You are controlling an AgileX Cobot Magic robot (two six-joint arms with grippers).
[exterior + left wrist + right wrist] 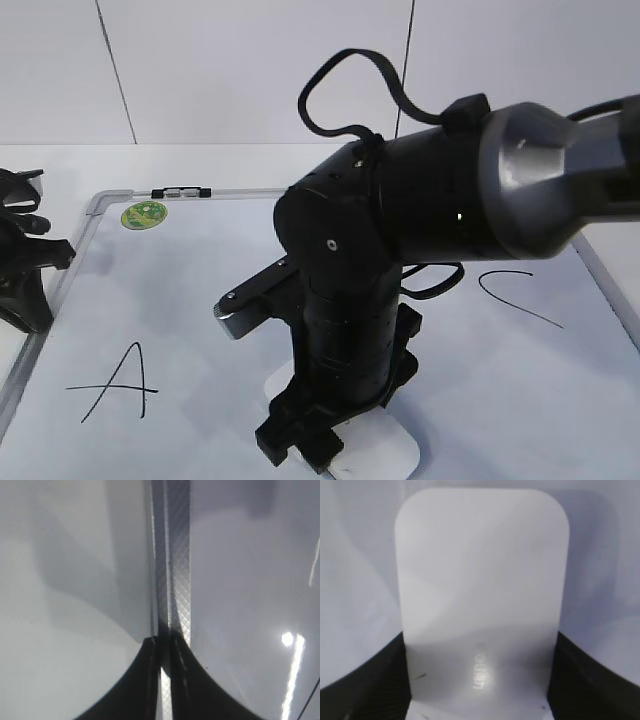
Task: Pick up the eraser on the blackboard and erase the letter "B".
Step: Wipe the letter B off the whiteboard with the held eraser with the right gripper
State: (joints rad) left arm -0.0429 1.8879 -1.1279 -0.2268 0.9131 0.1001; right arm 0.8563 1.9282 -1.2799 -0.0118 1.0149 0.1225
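Right claw point(479, 680) is down over the eraser point(482, 585), jaws spread wide with one finger on each long side. From the wrist view the fingers point(365, 685) sit right against the eraser's flanks; I cannot tell whether they are pressing yet, so I call it straddled, not confirmed held. In the exterior view the right arm covers most of the middle of the board point(200, 290), and only the eraser's white end point(385, 455) pokes out below the claw point(320, 435), lying flat on the board near its front edge.

Left claw point(165, 680) is pinched shut on nothing, parked over the board's silver frame at the left side.

Handling, my read: a smooth white plastic block, rigid, probably light. The glossy shell looks slippery, so a light squeeze may let it twist. Gripping across the narrow width, near mid-length, seems the best hold, as the claw is set now. It should keep flat so the dark underside meets the board evenly when wiping. Not fragile; firm pressure should be safe.

The "A" point(120, 385) sits at left, the "C" point(515, 295) at right. The "B" is not visible; I judge it is behind the arm, between those two.
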